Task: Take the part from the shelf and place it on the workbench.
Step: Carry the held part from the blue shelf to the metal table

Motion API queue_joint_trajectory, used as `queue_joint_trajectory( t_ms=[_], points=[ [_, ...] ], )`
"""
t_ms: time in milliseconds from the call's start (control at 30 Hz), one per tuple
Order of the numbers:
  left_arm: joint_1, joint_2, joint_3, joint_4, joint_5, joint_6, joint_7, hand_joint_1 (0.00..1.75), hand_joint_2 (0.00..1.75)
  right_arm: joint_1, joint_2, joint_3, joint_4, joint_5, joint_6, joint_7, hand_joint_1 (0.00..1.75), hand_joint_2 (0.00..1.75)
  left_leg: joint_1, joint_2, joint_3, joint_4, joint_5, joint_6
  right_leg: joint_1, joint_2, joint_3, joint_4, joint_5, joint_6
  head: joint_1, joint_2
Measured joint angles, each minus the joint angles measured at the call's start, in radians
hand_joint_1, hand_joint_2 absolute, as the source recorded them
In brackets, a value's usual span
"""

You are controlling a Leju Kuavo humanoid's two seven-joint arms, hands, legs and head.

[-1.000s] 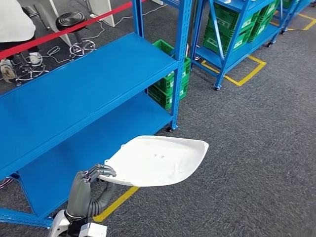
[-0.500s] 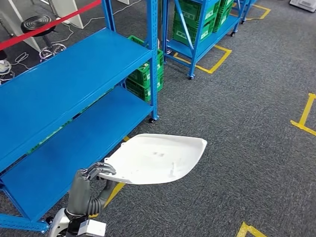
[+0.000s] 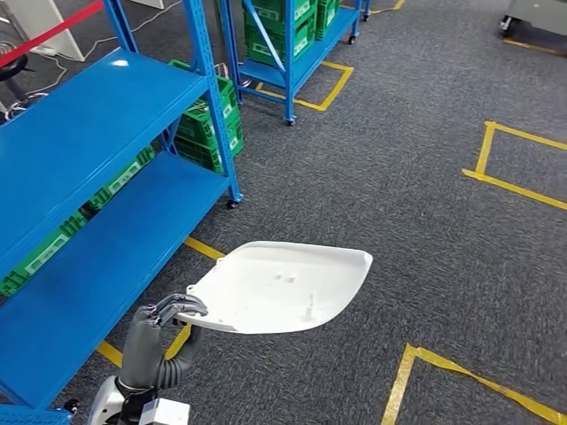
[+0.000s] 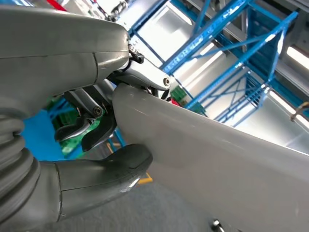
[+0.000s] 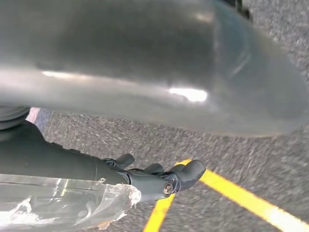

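- At far left in the head view, blue shelf with two flat levels, both bare blue surfaces; green crates sit on the floor behind its corner post.
- Red barrier tape crosses the top left corner, behind the shelf.
- Low left, my left hand comes up from the bottom edge, arm silver, hand dark grey.
- My left hand grips the near-left edge of the part: dark fingers curled over the top rim, thumb underneath. Left wrist view confirms it, thumb pressed against the underside of the part, fingers hooked over the edge.
- The part is a wide white moulded shell, shallow, held roughly level in the air over the grey carpet, just to the right of the shelf, touching nothing but my hand there.
- Second blue rack with more green crates, top centre, well apart from the part.
- Yellow floor tape marks boxes at right and bottom right.
- Right wrist view: my right hand is empty and away from the part, fingers stretched out fairly straight and close together, carpet and a yellow line behind them. Gap shows between parts of the hand itself here; my right hand doesn't touch or support the white part.
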Motion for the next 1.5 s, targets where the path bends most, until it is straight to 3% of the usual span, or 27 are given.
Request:
queue_joint_trajectory(
  t_ms=[67, 133, 167, 200, 267, 333, 367, 400, 467, 533, 567, 633, 700, 767, 800, 867, 900, 967, 1000, 1067, 1133, 1167, 1233, 1300, 1367, 1433, 1500],
  points=[
    [-0.001, -0.001, 0.000, 0.000, 0.002, 0.000, -0.002, 1.75, 1.75, 0.000, 0.000, -0.002, 0.000, 0.001, -0.002, -0.002, 0.00, 0.00, -0.001, -0.021, 0.040, -0.073, -0.012, 0.003, -0.001, 0.019, -0.018, 0.002, 0.024, 0.010, 0.000, 0.000],
    [-0.001, -0.002, 0.001, 0.000, 0.003, 0.000, -0.003, 1.75, 1.75, 0.005, 0.000, -0.006, 0.000, 0.001, -0.003, -0.003, 0.00, 0.00, -0.002, -0.001, 0.028, -0.077, -0.001, 0.010, -0.003, 0.030, -0.031, -0.001, 0.039, 0.020, 0.000, 0.000],
    [-0.001, -0.003, 0.001, 0.000, 0.003, -0.001, -0.003, 1.75, 1.75, 0.008, 0.001, -0.007, 0.000, 0.001, -0.003, -0.003, 0.00, 0.00, -0.002, 0.011, 0.019, -0.077, 0.009, 0.018, -0.002, 0.017, -0.042, 0.011, 0.023, 0.026, 0.003, 0.000],
    [-0.001, -0.004, 0.001, 0.000, 0.004, -0.001, -0.003, 1.75, 1.75, 0.009, 0.002, -0.008, 0.000, 0.000, -0.003, -0.002, 0.00, 0.00, 0.000, 0.025, 0.009, -0.078, 0.020, 0.025, -0.002, -0.003, -0.058, 0.044, -0.012, 0.032, 0.006, 0.000],
    [0.001, -0.005, 0.002, 0.000, 0.006, -0.002, -0.003, 1.75, 1.75, 0.007, 0.004, -0.010, 0.000, 0.000, -0.003, -0.001, 0.00, 0.00, -0.001, 0.050, -0.014, -0.078, 0.040, 0.033, -0.005, -0.052, -0.100, 0.173, -0.115, 0.043, 0.013, 0.000],
    [0.002, -0.005, 0.003, 0.000, 0.009, -0.003, -0.003, 1.75, 1.75, 0.004, 0.007, -0.012, 0.000, 0.000, -0.003, -0.001, 0.00, 0.00, -0.002, 0.078, -0.036, -0.077, 0.055, 0.031, -0.013, -0.070, -0.121, 0.298, -0.168, 0.052, 0.014, 0.000],
    [0.002, -0.005, 0.003, 0.000, 0.010, -0.003, -0.003, 1.75, 1.75, 0.004, 0.008, -0.013, 0.000, 0.000, -0.003, -0.001, 0.00, 0.00, -0.002, 0.092, -0.043, -0.076, 0.060, 0.028, -0.017, -0.074, -0.107, 0.313, -0.165, 0.055, 0.015, 0.000],
    [0.002, -0.005, 0.003, 0.000, 0.010, -0.003, -0.003, 1.75, 1.75, 0.004, 0.008, -0.014, 0.000, 0.000, -0.003, -0.001, 0.00, 0.00, -0.002, 0.105, -0.048, -0.075, 0.064, 0.025, -0.021, -0.079, -0.072, 0.285, -0.148, 0.058, 0.015, 0.000],
    [0.002, -0.005, 0.004, 0.000, 0.010, -0.003, -0.003, 1.75, 1.75, 0.004, 0.009, -0.016, 0.000, 0.000, -0.003, -0.001, 0.00, 0.00, -0.004, 0.127, -0.056, -0.074, 0.069, 0.018, -0.024, -0.108, 0.037, 0.141, -0.108, 0.062, 0.015, 0.000],
    [0.001, -0.005, 0.005, 0.000, 0.011, -0.003, -0.003, 1.75, 1.75, 0.002, 0.011, -0.017, 0.000, 0.000, -0.003, -0.001, 0.00, 0.00, -0.007, 0.147, -0.064, -0.071, 0.077, 0.008, -0.016, -0.138, 0.103, 0.025, -0.097, 0.055, 0.014, 0.000],
    [0.001, -0.005, 0.005, 0.000, 0.011, -0.003, -0.003, 1.75, 1.75, 0.002, 0.012, -0.018, 0.001, -0.001, -0.003, -0.001, 0.00, 0.00, -0.009, 0.155, -0.071, -0.070, 0.083, 0.002, -0.011, -0.143, 0.105, 0.005, -0.099, 0.048, 0.013, 0.000],
    [0.000, -0.005, 0.005, 0.000, 0.011, -0.003, -0.003, 1.75, 1.75, 0.006, 0.013, -0.020, 0.001, -0.001, -0.003, 0.000, 0.00, 0.00, -0.005, 0.162, -0.088, -0.072, 0.090, -0.008, -0.008, -0.127, 0.082, -0.002, -0.085, 0.029, 0.011, 0.000],
    [0.000, -0.004, 0.007, 0.000, 0.011, -0.003, -0.003, 1.75, 1.75, 0.011, 0.012, -0.022, 0.001, 0.000, -0.003, 0.001, 0.00, 0.00, 0.000, 0.123, -0.121, -0.034, 0.059, -0.011, -0.009, -0.106, 0.064, -0.005, -0.070, 0.014, 0.010, 0.000],
    [0.002, -0.004, 0.008, 0.000, 0.012, -0.003, -0.006, 1.75, 1.75, 0.013, 0.012, -0.023, 0.001, 0.001, -0.004, 0.002, 0.00, 0.00, 0.000, 0.068, -0.189, 0.094, -0.003, -0.008, -0.010, -0.084, 0.050, -0.007, -0.060, 0.002, 0.008, 0.000],
    [0.003, -0.004, 0.009, 0.000, 0.012, -0.004, -0.008, 1.75, 1.75, 0.012, 0.012, -0.023, 0.001, 0.003, -0.005, 0.003, 0.00, 0.00, -0.003, 0.056, -0.229, 0.170, -0.025, -0.008, -0.010, -0.072, 0.044, -0.007, -0.056, -0.003, 0.006, 0.000],
    [0.003, -0.004, 0.010, 0.000, 0.008, -0.003, -0.014, 1.75, 1.75, 0.010, 0.012, -0.023, 0.001, 0.007, -0.004, 0.005, 0.00, 0.00, -0.008, 0.049, -0.280, 0.244, -0.016, -0.005, -0.007, -0.045, 0.035, -0.008, -0.053, -0.011, 0.005, 0.000],
    [0.002, -0.004, 0.010, 0.000, 0.004, -0.003, -0.017, 1.75, 1.75, 0.010, 0.012, -0.023, 0.001, 0.011, -0.005, 0.006, 0.00, 0.00, -0.010, 0.048, -0.278, 0.224, 0.018, -0.001, -0.004, -0.029, 0.034, -0.008, -0.055, -0.013, 0.005, 0.000],
    [0.001, -0.004, 0.010, 0.000, -0.005, -0.001, -0.021, 1.75, 1.75, 0.009, 0.014, -0.023, 0.001, 0.018, -0.006, 0.006, 0.00, 0.00, -0.013, 0.023, -0.230, 0.099, 0.108, 0.016, -0.002, -0.001, 0.036, -0.009, -0.061, -0.017, 0.006, 0.000],
    [0.001, -0.005, 0.009, 0.000, -0.007, 0.000, -0.023, 1.75, 1.75, 0.007, 0.016, -0.023, 0.001, 0.021, -0.008, 0.006, 0.00, 0.00, -0.015, 0.004, -0.194, 0.025, 0.132, 0.024, -0.001, 0.011, 0.035, -0.009, -0.064, -0.017, 0.007, 0.000],
    [-0.002, -0.006, 0.009, 0.001, -0.011, 0.003, -0.024, 1.75, 1.75, 0.004, 0.020, -0.023, 0.001, 0.024, -0.009, 0.006, 0.00, 0.00, -0.019, -0.015, -0.146, -0.072, 0.134, 0.028, -0.005, 0.033, 0.034, -0.009, -0.067, -0.009, 0.006, 0.000],
    [-0.007, -0.008, 0.009, 0.002, -0.015, 0.007, -0.026, 1.75, 1.75, 0.005, 0.020, -0.022, 0.000, 0.028, -0.010, 0.006, 0.00, 0.00, -0.018, 0.008, -0.121, -0.111, 0.116, 0.025, -0.005, 0.051, 0.047, -0.018, -0.071, -0.001, 0.000, 0.000],
    [-0.009, -0.008, 0.009, 0.003, -0.017, 0.009, -0.027, 1.75, 1.75, 0.006, 0.021, -0.022, 0.000, 0.030, -0.010, 0.006, 0.00, 0.00, -0.014, 0.017, -0.107, -0.123, 0.111, 0.026, -0.001, 0.046, 0.051, -0.019, -0.075, 0.003, -0.002, 0.000],
    [-0.011, -0.011, 0.009, 0.004, -0.018, 0.012, -0.028, 1.75, 1.75, 0.007, 0.022, -0.022, -0.002, 0.033, -0.010, 0.005, 0.00, 0.00, -0.003, 0.031, -0.065, -0.137, 0.097, 0.023, 0.003, 0.002, 0.018, 0.045, -0.087, 0.017, 0.012, 0.000],
    [-0.011, -0.012, 0.010, 0.006, -0.019, 0.014, -0.030, 1.75, 1.75, 0.006, 0.023, -0.022, -0.002, 0.035, -0.009, 0.006, 0.00, 0.00, 0.000, 0.050, -0.028, -0.138, 0.072, 0.020, -0.005, -0.054, -0.084, 0.194, -0.106, 0.034, 0.026, 0.000],
    [-0.009, -0.012, 0.009, 0.007, -0.020, 0.014, -0.030, 1.75, 1.75, 0.008, 0.023, -0.022, -0.002, 0.035, -0.008, 0.006, 0.00, 0.00, 0.005, 0.070, 0.013, -0.138, 0.041, 0.014, -0.014, -0.076, -0.176, 0.289, -0.120, 0.044, 0.027, 0.000],
    [-0.007, -0.013, 0.009, 0.008, -0.020, 0.014, -0.030, 1.75, 1.75, 0.010, 0.023, -0.022, -0.002, 0.035, -0.008, 0.006, 0.00, 0.00, 0.013, 0.087, 0.068, -0.138, 0.002, 0.005, -0.019, -0.086, -0.191, 0.242, -0.094, 0.051, 0.029, 0.000],
    [-0.008, -0.014, 0.008, 0.008, -0.020, 0.014, -0.030, 1.75, 1.75, 0.011, 0.024, -0.022, -0.001, 0.035, -0.008, 0.006, 0.00, 0.00, 0.018, 0.103, 0.130, -0.138, -0.046, -0.009, -0.022, -0.127, -0.153, 0.103, 0.011, 0.057, 0.033, 0.000]
  ],
)
